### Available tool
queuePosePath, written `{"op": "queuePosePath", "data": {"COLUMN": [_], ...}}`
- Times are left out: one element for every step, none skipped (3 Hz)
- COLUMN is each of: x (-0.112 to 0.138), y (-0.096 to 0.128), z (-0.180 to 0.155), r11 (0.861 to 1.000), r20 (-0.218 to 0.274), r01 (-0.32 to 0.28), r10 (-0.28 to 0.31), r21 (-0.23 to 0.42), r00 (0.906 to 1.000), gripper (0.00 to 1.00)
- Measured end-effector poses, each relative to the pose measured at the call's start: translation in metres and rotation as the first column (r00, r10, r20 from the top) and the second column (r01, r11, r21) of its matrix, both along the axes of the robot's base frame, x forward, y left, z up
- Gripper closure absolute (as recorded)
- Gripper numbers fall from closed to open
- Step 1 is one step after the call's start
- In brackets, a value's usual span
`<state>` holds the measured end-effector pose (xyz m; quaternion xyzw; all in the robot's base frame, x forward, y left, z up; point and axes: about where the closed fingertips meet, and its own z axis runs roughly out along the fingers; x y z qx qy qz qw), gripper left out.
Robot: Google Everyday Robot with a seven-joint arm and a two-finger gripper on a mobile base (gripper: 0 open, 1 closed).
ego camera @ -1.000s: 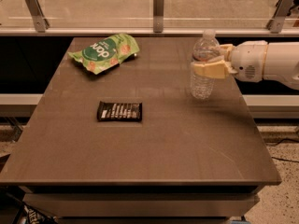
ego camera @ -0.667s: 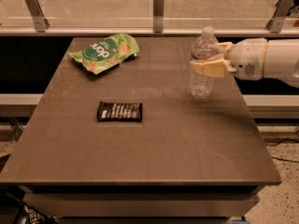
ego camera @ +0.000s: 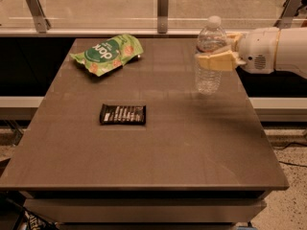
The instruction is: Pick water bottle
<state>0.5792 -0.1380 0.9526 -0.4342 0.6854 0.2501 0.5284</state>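
The water bottle (ego camera: 209, 78) is clear and ribbed with a white cap. It stands upright at the far right of the brown table (ego camera: 158, 147), and its base seems to hang just above the surface. My gripper (ego camera: 209, 57) reaches in from the right on a white arm (ego camera: 273, 49). Its tan fingers (ego camera: 218, 61) are shut on the bottle's middle, one in front and one behind, and the band near the bottle's shoulder shows just above them.
A green snack bag (ego camera: 108, 53) lies at the far left of the table. A dark chocolate bar (ego camera: 123, 114) lies left of centre. A glass railing with metal posts (ego camera: 163, 4) runs behind the table. The table's right edge is just under the arm.
The bottle and my gripper have risen a little together; the bottle's cap and base both sit higher than before. The bag and the bar have not moved.
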Motion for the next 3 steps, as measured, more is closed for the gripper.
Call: {"op": "queuePosePath", "data": {"x": [-0.005,-0.013,-0.013], "y": [0.001,0.002,0.002], "z": [0.023,0.066,0.066], "r11": [1.0,0.999,0.999], "r20": [0.02,0.062,0.062], "r01": [0.003,0.007,0.007], "r10": [-0.002,-0.005,-0.005], "r21": [-0.017,-0.035,-0.035], "r00": [0.9998,0.9981,0.9981], "gripper": [1.0,1.0,1.0]}}
